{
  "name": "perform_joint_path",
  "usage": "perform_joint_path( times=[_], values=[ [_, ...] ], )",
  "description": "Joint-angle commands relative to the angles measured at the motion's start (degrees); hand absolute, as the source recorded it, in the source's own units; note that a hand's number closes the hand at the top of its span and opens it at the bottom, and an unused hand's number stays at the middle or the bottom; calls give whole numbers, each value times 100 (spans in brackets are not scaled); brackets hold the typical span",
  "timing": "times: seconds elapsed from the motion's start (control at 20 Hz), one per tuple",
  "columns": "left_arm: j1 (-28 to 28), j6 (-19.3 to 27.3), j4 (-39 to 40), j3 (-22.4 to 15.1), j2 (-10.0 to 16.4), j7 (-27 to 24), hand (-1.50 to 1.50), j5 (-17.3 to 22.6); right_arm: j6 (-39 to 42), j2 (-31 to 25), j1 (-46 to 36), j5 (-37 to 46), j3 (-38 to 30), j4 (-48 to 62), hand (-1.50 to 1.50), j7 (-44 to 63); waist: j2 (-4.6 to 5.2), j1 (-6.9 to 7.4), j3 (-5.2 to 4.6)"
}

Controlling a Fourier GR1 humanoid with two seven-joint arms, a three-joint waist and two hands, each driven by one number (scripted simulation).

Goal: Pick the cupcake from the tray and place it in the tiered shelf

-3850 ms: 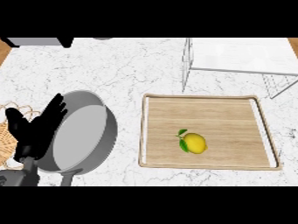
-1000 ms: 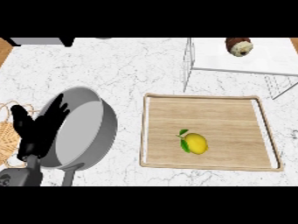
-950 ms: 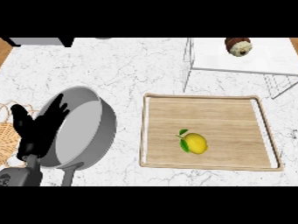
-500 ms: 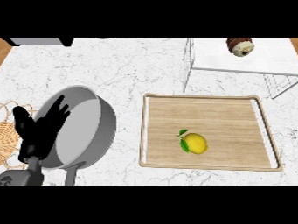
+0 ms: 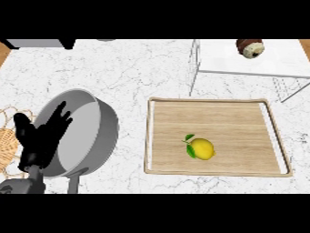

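I had the marble surface [image 5: 130, 73] under me, the wooden tray [image 5: 217, 101] at centre-right and the white shelf [image 5: 251, 63] just beyond its far edge. A grey pan [image 5: 93, 132] sat at the left. Over it my left robot hand [image 5: 43, 136] hung wide, fingers spread, holding nothing. The right robot hand showed nowhere. Only a lemon [image 5: 202, 148] lay in the tray. The cupcake [image 5: 250, 48] sat on the shelf's top, well apart from that hand, up and right across the tray. I judged the placing done. No writing could be read.
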Motion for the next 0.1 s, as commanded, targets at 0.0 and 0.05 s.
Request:
perform_joint_path(
  times=[0.0, 0.05],
  values=[
    [69, -47, 457, 66, -80, -88, 0, 5, 684, -569, 274, -282, -216, 126, -150, -226, 51, -16, -48],
    [266, 34, 155, -92, -117, 44, 0, -105, 748, -697, 306, -299, -250, 256, -150, -207, 51, 34, -45]
  ],
)
